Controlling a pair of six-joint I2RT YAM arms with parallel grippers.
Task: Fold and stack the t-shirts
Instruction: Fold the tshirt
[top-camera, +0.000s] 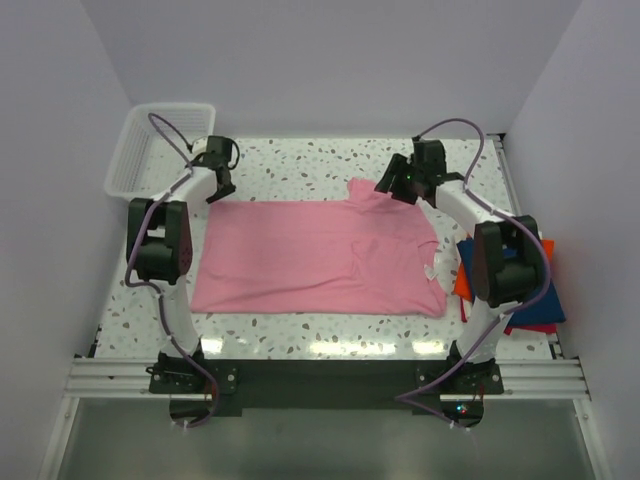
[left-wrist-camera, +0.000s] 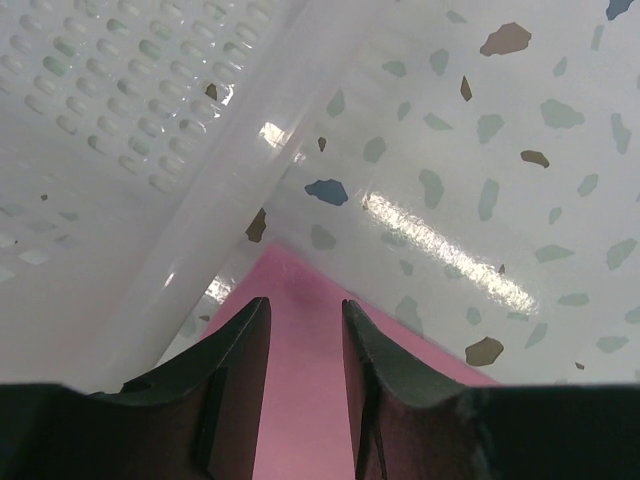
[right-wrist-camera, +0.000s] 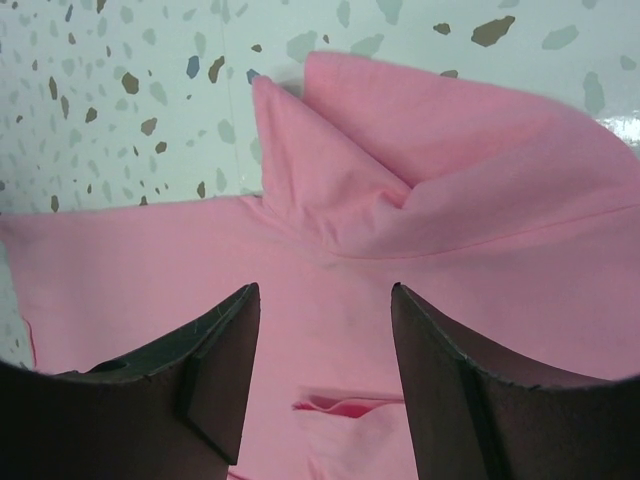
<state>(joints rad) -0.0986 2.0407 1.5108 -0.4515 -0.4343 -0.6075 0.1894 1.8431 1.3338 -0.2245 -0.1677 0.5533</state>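
The light pink t-shirt (top-camera: 320, 255) lies spread flat across the middle of the table, one sleeve bunched at its far right corner (right-wrist-camera: 330, 190). My left gripper (top-camera: 222, 185) hovers open over the shirt's far left corner (left-wrist-camera: 300, 400), jaws apart (left-wrist-camera: 305, 305) with flat cloth showing between them. My right gripper (top-camera: 395, 185) is open above the far right sleeve area (right-wrist-camera: 325, 290), holding nothing. A folded navy blue t-shirt (top-camera: 545, 305) and an orange-red one (top-camera: 465, 275) lie stacked at the table's right edge, partly hidden by the right arm.
A white plastic mesh basket (top-camera: 150, 140) stands at the far left corner, right beside the left gripper; its wall (left-wrist-camera: 100, 100) fills much of the left wrist view. Speckled tabletop (top-camera: 320, 160) shows beyond the shirt. White walls enclose three sides.
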